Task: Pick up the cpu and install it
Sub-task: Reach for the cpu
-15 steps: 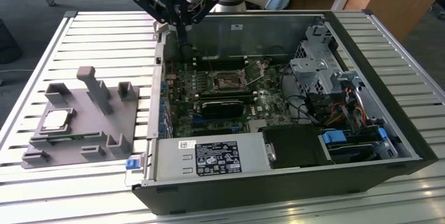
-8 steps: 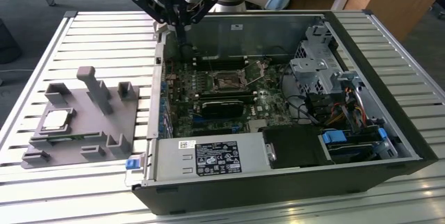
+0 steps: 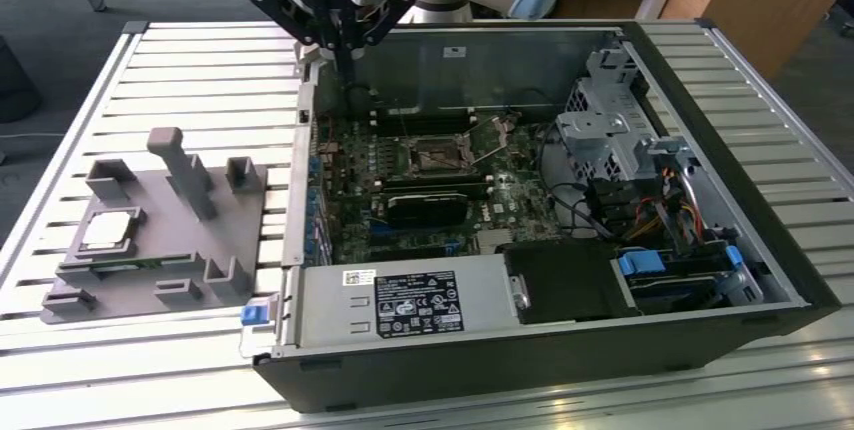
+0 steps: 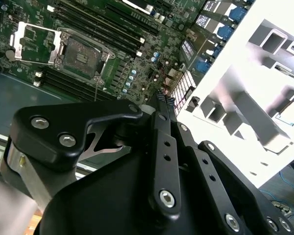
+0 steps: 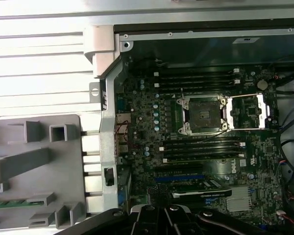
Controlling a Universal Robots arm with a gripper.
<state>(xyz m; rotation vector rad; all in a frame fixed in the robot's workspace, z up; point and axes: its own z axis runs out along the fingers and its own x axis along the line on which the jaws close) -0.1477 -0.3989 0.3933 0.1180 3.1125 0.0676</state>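
I judge that I am at the very start of the job: the pick-up is not yet done. The cpu (image 3: 110,230) lies flat in its seat on the grey tray (image 3: 134,295), on the slatted worktop (image 3: 200,70) at the exterior view's left of the open case (image 3: 534,370). Nothing is touching it.

My end effector (image 3: 343,75) is clenched on nothing. In both wrist views its fingers (image 4: 162,98) (image 5: 158,190) meet at the tips with no chip between them.

It hangs pointing straight down over the far corner of the case, on the side nearer the tray, above the board's edge. It is well apart from the cpu and clear of the socket (image 5: 204,115). My arm reaches in from beyond the far side of the worktop, wrist held high.

The socket looks ready, with its frame swung open and the bed bare.

As I see it, the pick calls for spread fingers, a square line-up over the chip, and a grip on its thin edges, past the tray's raised blocks (image 3: 180,165).
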